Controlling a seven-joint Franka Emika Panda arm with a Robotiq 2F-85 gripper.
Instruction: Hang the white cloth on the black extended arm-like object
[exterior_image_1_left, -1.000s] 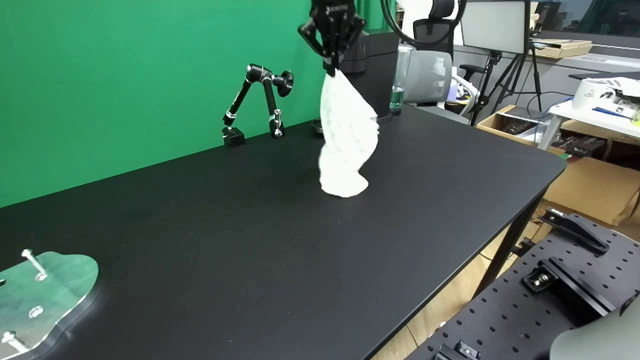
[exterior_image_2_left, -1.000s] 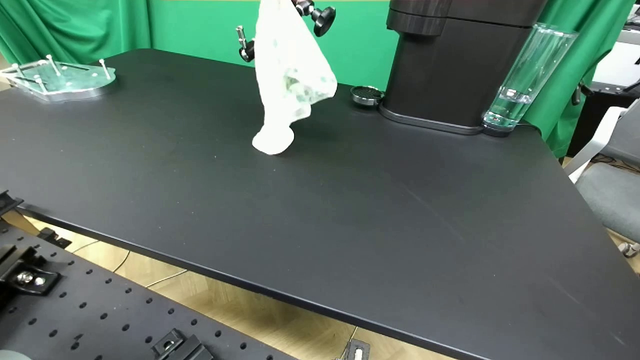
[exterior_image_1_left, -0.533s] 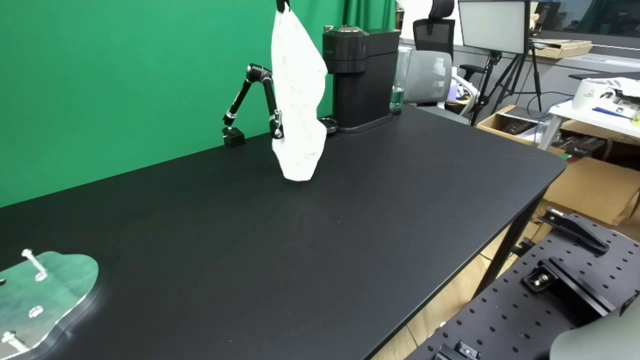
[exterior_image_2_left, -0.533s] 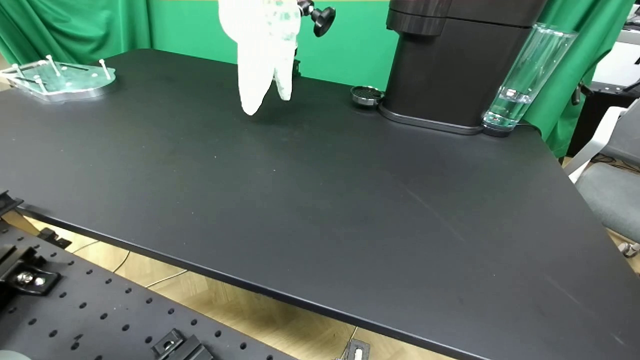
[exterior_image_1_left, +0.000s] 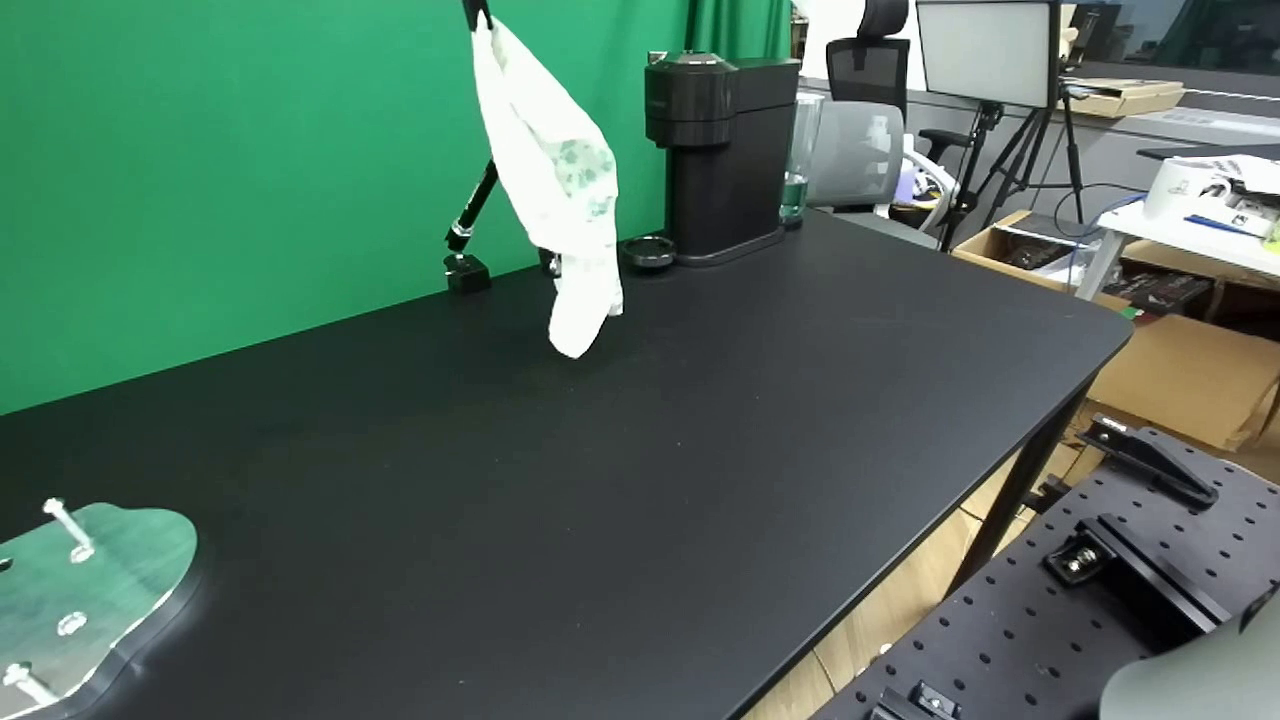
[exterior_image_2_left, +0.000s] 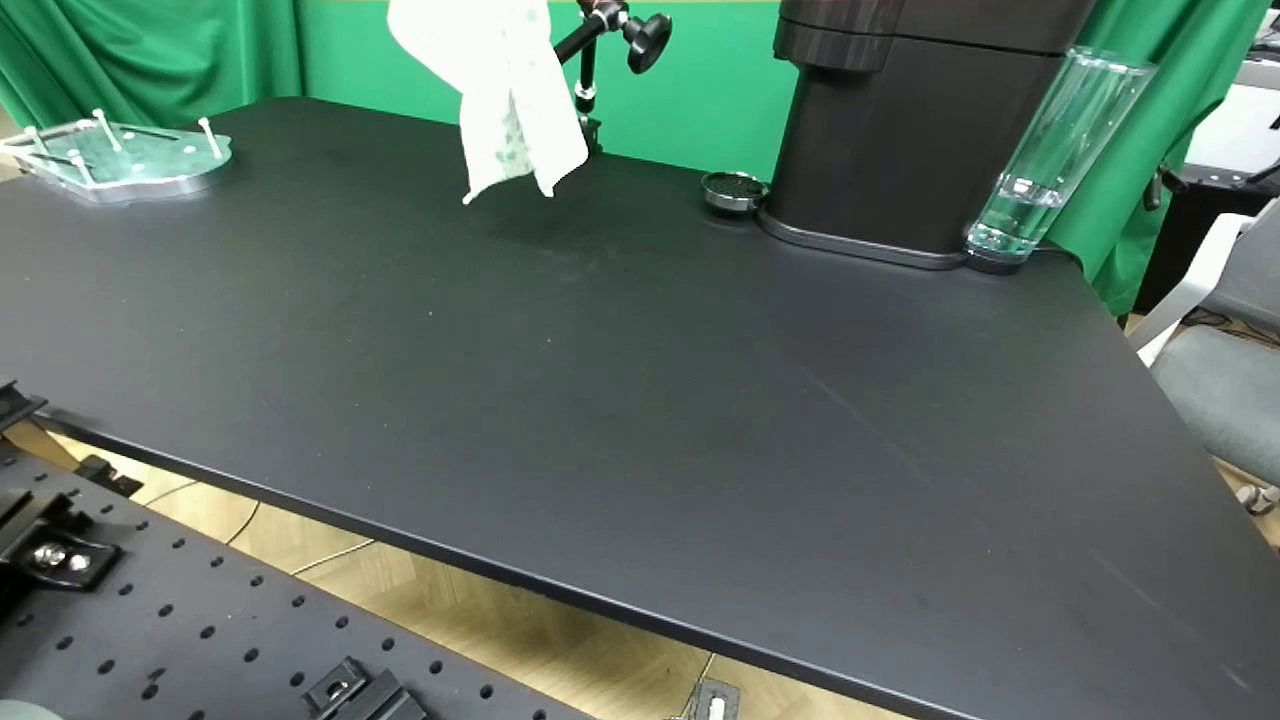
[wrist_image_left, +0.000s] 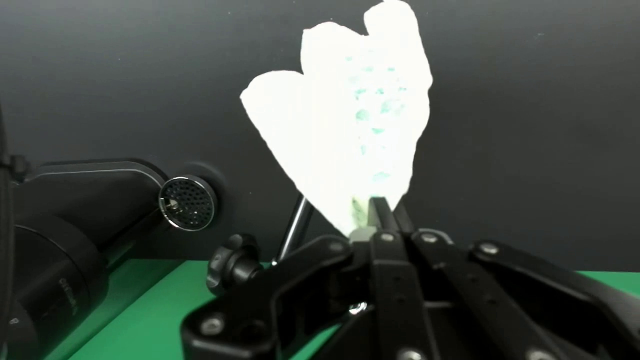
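Observation:
The white cloth (exterior_image_1_left: 560, 165) with green spots hangs from my gripper (exterior_image_1_left: 480, 14), which is shut on its upper end. In that exterior view the cloth slants down to the right, in front of the black jointed arm (exterior_image_1_left: 475, 205), hiding its elbow and knob. Only the lower strut, the base and a bit of the free end show there. In an exterior view the cloth (exterior_image_2_left: 505, 90) covers part of the arm's rod, and the knob (exterior_image_2_left: 648, 42) shows to its right; my gripper is out of frame. In the wrist view my fingertips (wrist_image_left: 391, 210) pinch the cloth (wrist_image_left: 335, 120), beside the arm's rod (wrist_image_left: 298, 225). Contact cannot be told.
A black coffee machine (exterior_image_1_left: 725, 160) stands to the right of the arm, with a small round drip tray (exterior_image_1_left: 648, 252) at its foot and a clear water tank (exterior_image_2_left: 1050, 160). A green glassy plate with pegs (exterior_image_1_left: 110, 570) lies at the table's (exterior_image_1_left: 560, 500) other end. A green wall stands behind.
My gripper has carried the cloth left in both exterior views, from right of the arm to in front of it. The cloth's lower end has risen and now swings slanted. The grip holds.

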